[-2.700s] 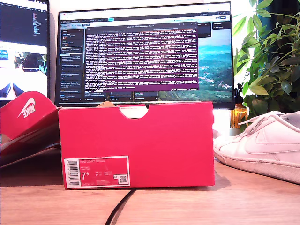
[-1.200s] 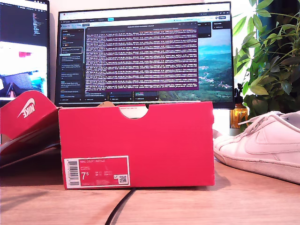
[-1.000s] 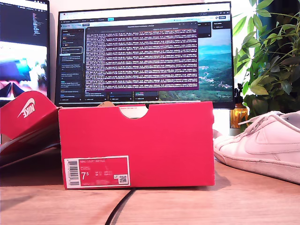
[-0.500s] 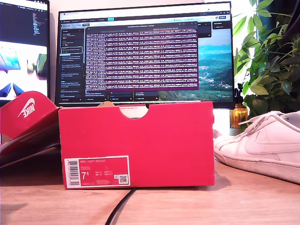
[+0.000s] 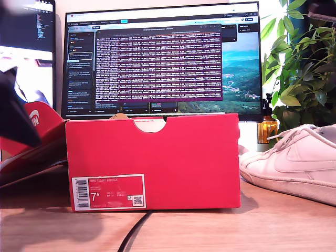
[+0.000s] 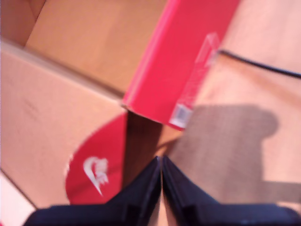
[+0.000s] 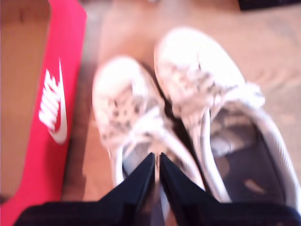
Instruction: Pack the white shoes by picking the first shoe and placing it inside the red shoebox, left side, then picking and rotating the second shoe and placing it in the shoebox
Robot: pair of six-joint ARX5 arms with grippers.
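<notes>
The red shoebox stands open mid-table, its "7.5" label facing the exterior view; its swoosh-marked lid leans at the exterior view's left. A dark blurred arm covers part of that lid. My first gripper is shut and holds nothing, hovering over the lid beside the box's red wall. One white shoe lies at the exterior view's right. My second gripper, shut and holding nothing, hangs above both white shoes, which lie side by side next to the box's red swoosh side.
Behind the box stand a large monitor and a second screen. A leafy plant and an amber bottle sit behind the shoe. A black cable runs from under the box over the wooden table.
A dark blurred arm has come into the exterior view's left, in front of the lid. The box and the shoe have not moved.
</notes>
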